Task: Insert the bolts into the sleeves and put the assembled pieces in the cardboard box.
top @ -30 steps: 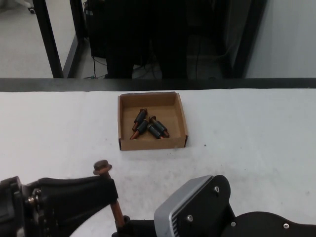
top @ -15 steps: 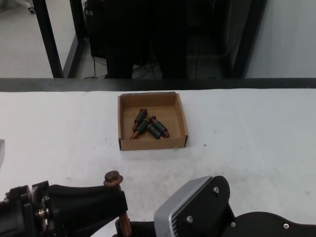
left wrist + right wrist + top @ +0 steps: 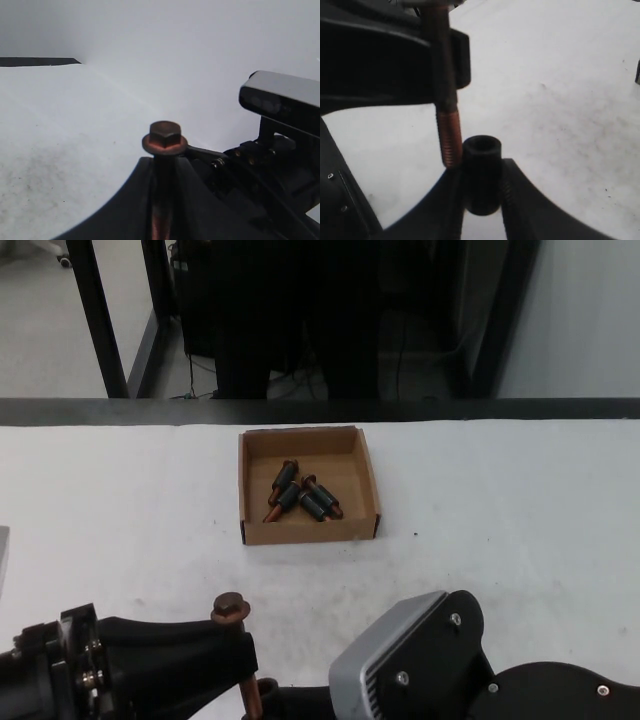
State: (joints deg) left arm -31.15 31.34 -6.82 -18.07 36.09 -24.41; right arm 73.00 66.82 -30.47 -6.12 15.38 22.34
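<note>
At the near edge of the worktop point(image 3: 520, 500), the left gripper point(image 3: 164, 172) is clamped tight on an upright bolt point(image 3: 164, 137), head up. The right wrist view gives the close detail. The right gripper point(image 3: 481, 200) pinches a black sleeve point(image 3: 482, 150), and the bolt's threaded tip sits just beside its mouth. The high view shows the cardboard box point(image 3: 310, 531) toward the far edge, with assembled pieces point(image 3: 300, 498) inside.

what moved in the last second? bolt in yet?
The left gripper, shut on the bolt, carried it rightward and back toward the robot, up to the sleeve in the right gripper; the right arm then nudged slightly right. The bolt's tip sits beside the sleeve's mouth, not in it. No grasp or release. The cardboard box and the assembled pieces in it stayed put.
</note>
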